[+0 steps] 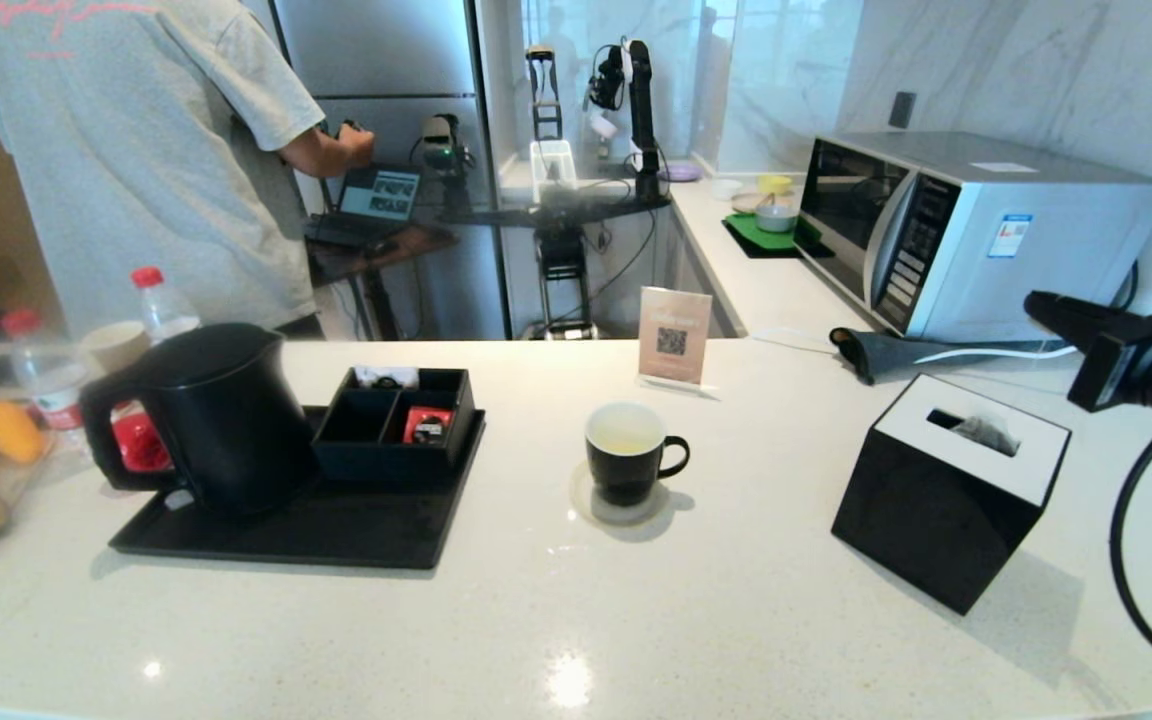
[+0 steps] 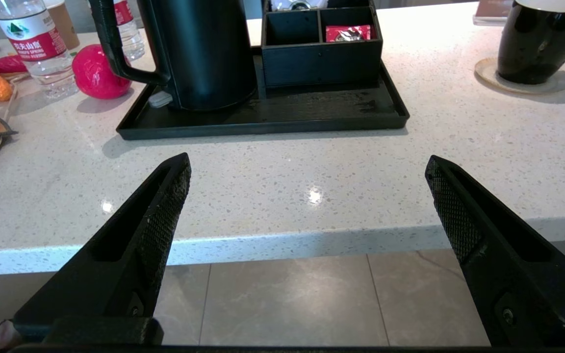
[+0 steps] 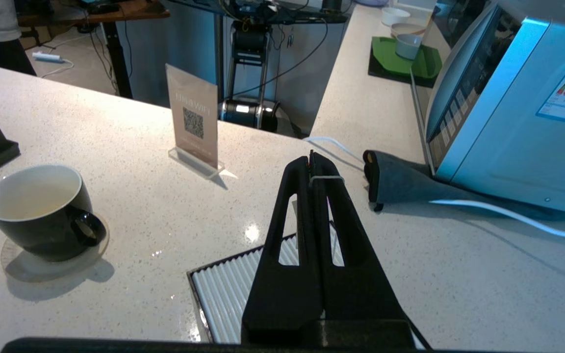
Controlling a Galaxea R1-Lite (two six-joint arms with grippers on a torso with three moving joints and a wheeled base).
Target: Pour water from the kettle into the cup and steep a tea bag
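The right claw (image 3: 312,162) is clenched tight, with a thin pale string looped across its tips; this may be the tea bag's string, but no bag or tag shows, so I cannot tell whether anything hangs from it. It hovers over the tissue box (image 1: 946,480) at the right of the table (image 1: 636,620), well apart from the cup (image 1: 628,450), which stands on a coaster (image 1: 591,508) near the middle with pale liquid inside.

The risks, as I judge them: a string gripped only at the tips could slip free on the way left, or a swinging bag could miss the rim or catch the handle and tip the cup.

The left claw (image 2: 307,171) is released, parked off the near edge, facing the kettle (image 1: 221,415) on the tray (image 1: 336,530) at the left.
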